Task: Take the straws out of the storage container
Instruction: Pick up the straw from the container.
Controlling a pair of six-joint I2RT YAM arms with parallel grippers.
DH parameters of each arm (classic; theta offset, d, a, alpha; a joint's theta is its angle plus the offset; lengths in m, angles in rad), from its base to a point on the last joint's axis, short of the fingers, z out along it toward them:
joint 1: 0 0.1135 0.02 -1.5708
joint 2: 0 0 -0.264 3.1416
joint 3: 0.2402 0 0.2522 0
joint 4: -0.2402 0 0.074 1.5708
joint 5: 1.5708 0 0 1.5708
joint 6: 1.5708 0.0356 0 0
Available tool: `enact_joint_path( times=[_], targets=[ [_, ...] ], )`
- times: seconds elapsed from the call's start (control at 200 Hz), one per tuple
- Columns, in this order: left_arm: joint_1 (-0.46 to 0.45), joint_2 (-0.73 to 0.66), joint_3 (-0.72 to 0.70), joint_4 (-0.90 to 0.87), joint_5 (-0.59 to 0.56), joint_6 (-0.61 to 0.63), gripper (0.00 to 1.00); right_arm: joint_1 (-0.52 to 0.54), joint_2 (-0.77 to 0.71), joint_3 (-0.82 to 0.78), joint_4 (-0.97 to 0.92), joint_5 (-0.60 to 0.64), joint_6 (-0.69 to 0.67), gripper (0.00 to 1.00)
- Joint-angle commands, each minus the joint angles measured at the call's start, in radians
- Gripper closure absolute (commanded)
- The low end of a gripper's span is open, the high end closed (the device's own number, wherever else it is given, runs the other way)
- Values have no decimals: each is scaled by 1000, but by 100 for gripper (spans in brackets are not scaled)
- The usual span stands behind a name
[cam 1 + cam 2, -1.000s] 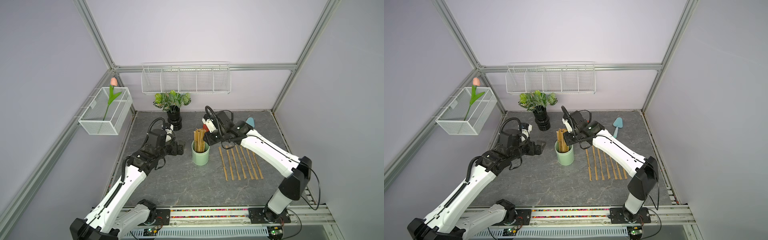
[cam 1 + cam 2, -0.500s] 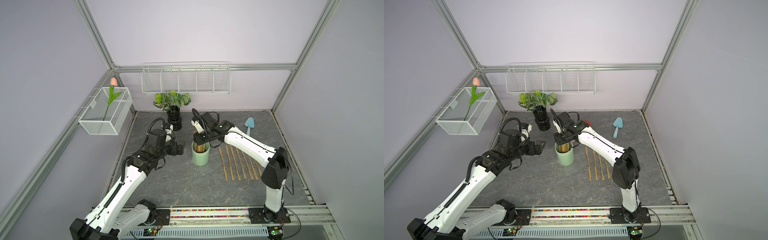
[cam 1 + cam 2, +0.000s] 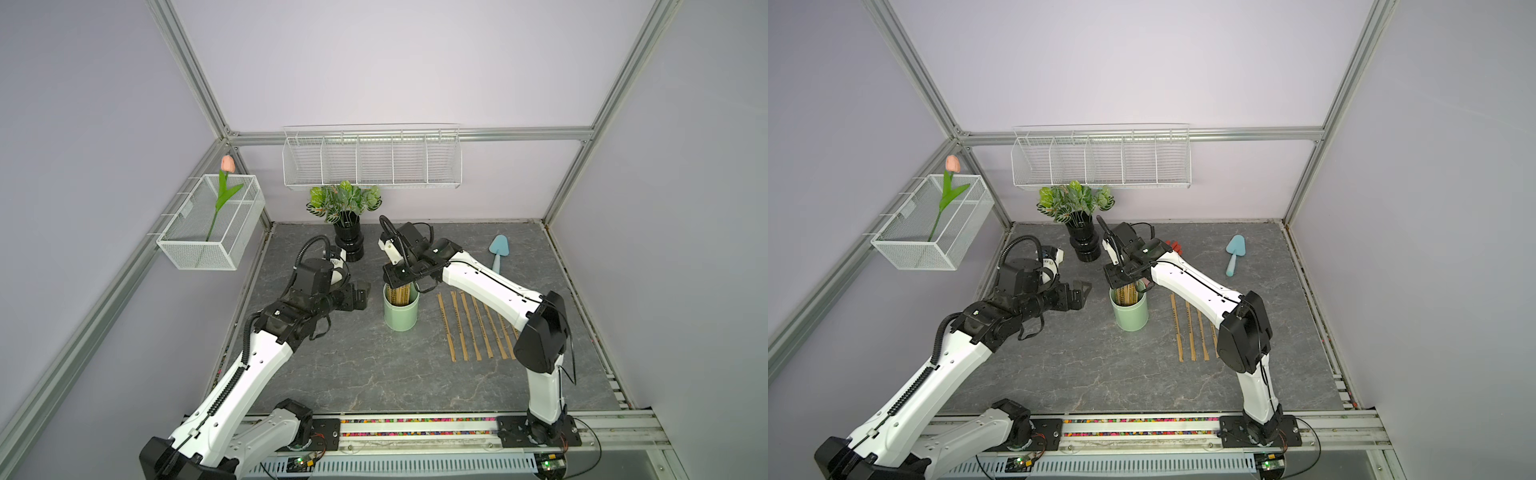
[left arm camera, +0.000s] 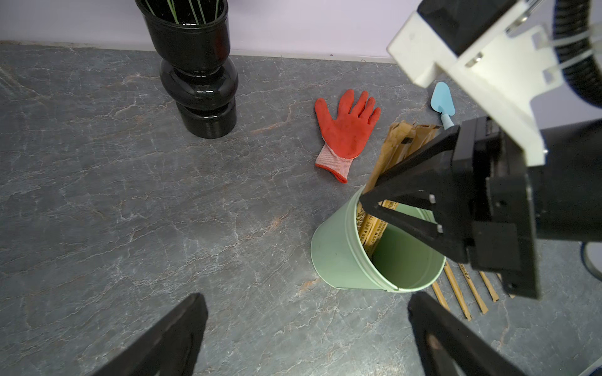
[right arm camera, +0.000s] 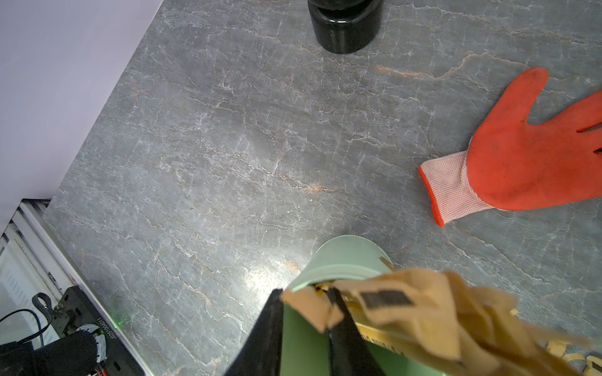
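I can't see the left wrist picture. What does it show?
The right gripper reaches among tan straws standing in a mint-green cup on a grey table. Nearby are a red glove, a black vase and a blue trowel.

The straws (image 3: 400, 294) stand in the storage container (image 3: 400, 319); loose straws (image 4: 457, 290) lie right of it, vase (image 3: 349, 246) behind.

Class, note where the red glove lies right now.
In the left wrist view, the red glove lies flat on the table between the black vase and blue trowel.
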Motion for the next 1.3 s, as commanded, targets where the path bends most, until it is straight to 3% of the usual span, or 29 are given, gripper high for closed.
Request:
enact_joint_path(
  times=[0.0, 0.69, 0.99, 1.294],
  targets=[
    [-5, -2, 9, -13, 6, 3, 0, 8, 17, 19, -18, -9, 12, 74],
    [-5, 0, 10, -14, 9, 4, 0, 10, 44, 38, -39, -32, 17, 78],
    [-5, 0, 9, -13, 11, 4, 0, 10, 37, 45, -55, -32, 16, 86],
    [-5, 1, 11, -15, 18, 4, 0, 17, -1, 43, -88, -13, 9, 87]
  ],
)
